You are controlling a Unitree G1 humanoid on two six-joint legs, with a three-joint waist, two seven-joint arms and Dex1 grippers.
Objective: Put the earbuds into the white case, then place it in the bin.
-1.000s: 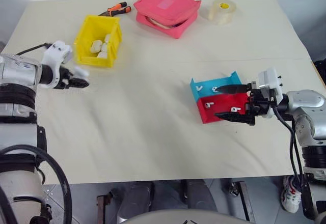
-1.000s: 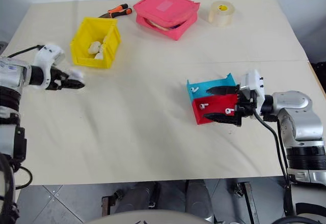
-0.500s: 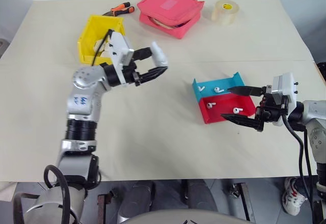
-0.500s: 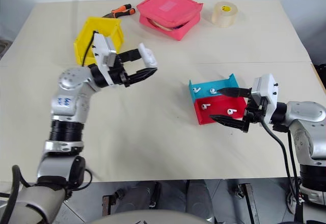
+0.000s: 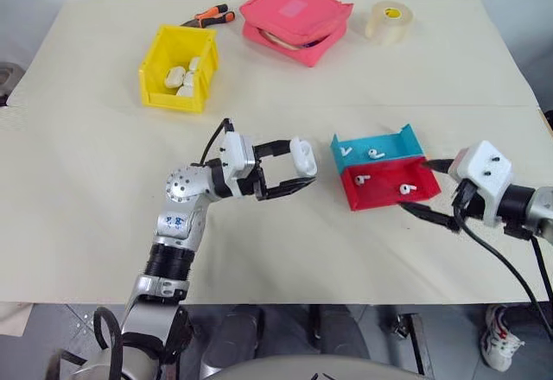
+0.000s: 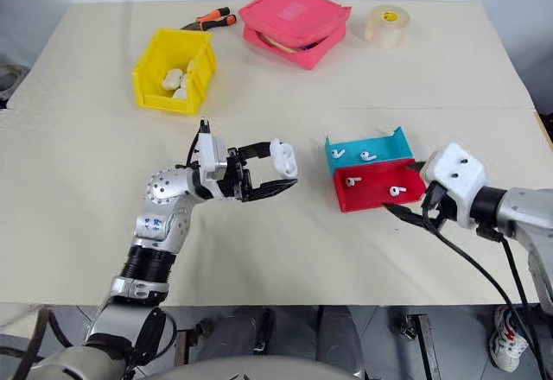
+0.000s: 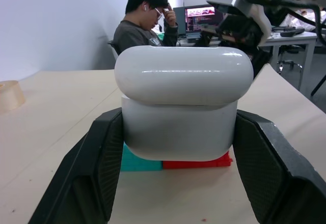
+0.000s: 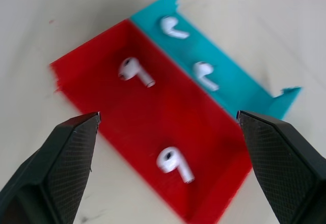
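Our left gripper (image 5: 298,171) pinches the white case (image 5: 302,154) near the trays; right gripper (image 8: 168,132), spread, hangs above the earbuds (image 8: 174,163), ready for loading.

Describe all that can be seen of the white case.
The white case is a small, glossy, rounded pebble of smooth plastic. A seam splits it into a wider lid and a lower body, and the lid looks open. The left gripper holds it above the table, one black finger on each side of the body, lid uppermost. It sits just left of the blue tray and red tray, touching neither.
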